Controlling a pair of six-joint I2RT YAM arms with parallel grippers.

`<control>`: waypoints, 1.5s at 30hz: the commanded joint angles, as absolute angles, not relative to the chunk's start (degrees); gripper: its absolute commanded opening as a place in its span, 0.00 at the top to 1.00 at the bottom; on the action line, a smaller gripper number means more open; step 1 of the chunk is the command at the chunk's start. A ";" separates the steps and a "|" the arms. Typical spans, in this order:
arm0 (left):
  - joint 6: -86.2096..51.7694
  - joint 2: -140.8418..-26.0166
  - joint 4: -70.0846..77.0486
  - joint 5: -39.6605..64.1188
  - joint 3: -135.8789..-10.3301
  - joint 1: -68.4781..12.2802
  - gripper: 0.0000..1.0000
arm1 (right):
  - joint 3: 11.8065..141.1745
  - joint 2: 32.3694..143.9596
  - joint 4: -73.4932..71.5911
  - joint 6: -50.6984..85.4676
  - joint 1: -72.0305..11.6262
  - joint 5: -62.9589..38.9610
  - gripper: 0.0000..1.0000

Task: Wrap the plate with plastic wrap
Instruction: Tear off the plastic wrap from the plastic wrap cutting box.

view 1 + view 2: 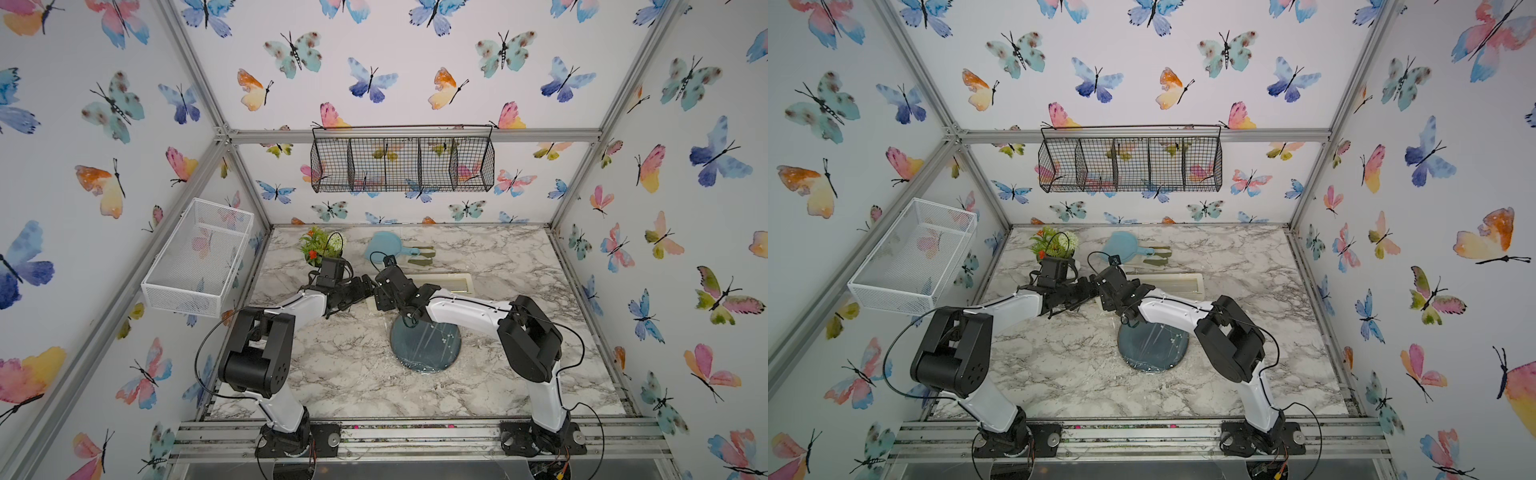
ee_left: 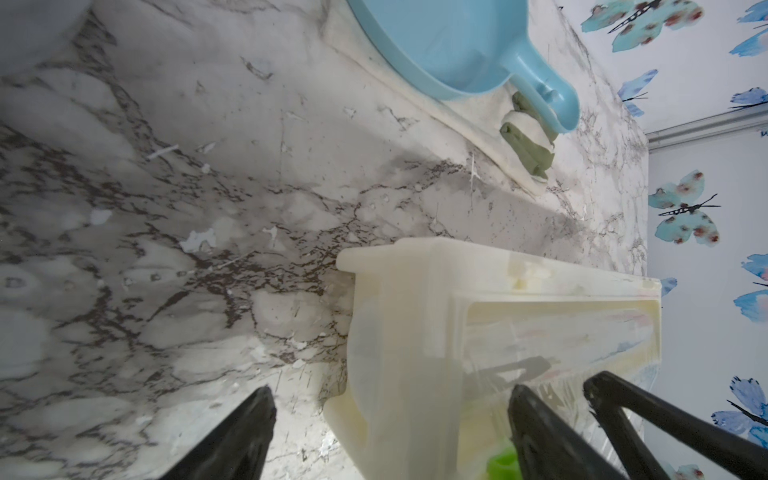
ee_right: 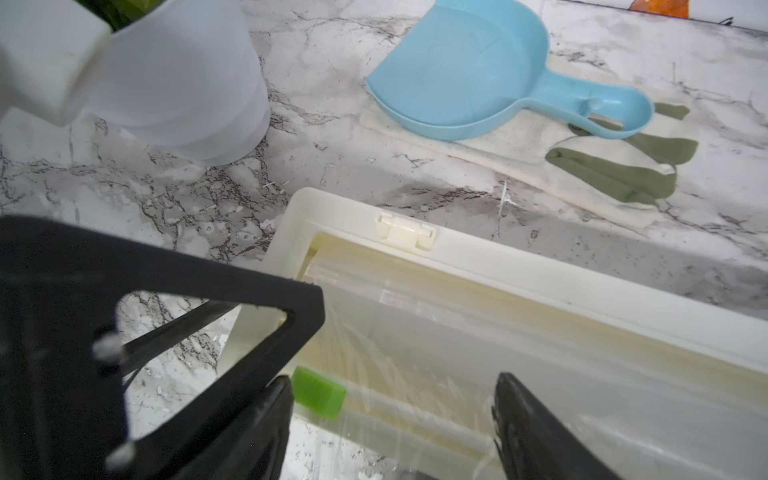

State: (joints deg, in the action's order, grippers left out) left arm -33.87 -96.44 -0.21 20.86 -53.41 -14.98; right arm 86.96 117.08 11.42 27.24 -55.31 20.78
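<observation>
Black fingers (image 2: 232, 436) fill the near edge of both wrist views. They belong to two pincers that meet at one end of the box (image 3: 457, 257).

I see the left pincer (image 2: 392, 390) wide open. The box end sits between its fingers, but one finger stands clear of it. It holds nothing.

I see the right pincer (image 3: 395, 380) wide open too. It hangs over the front of the box. One finger is just beside the green slider (image 3: 318, 392), and wrap (image 3: 415, 340) lies between the fingers. It grips nothing.

To me the wrap looks very light, soft and clingy. It will likely stick to itself and tear fast. I think the best place to pinch it is the loose front edge, near a corner, so it pulls out flat.

Both top views show the plate (image 1: 428, 347) (image 1: 1152, 345) flat on the table (image 1: 332, 374). It is nearer the robot than the box, partly under the right arm. It looks hard, smooth and easy to break. Shiny streaks on it may be wrap. I cannot tell how much is covered.
</observation>
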 commanded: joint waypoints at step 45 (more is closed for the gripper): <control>-30.70 -100.25 -3.08 20.00 -50.66 -14.32 0.50 | 84.98 121.80 10.15 30.78 -55.63 19.93 0.33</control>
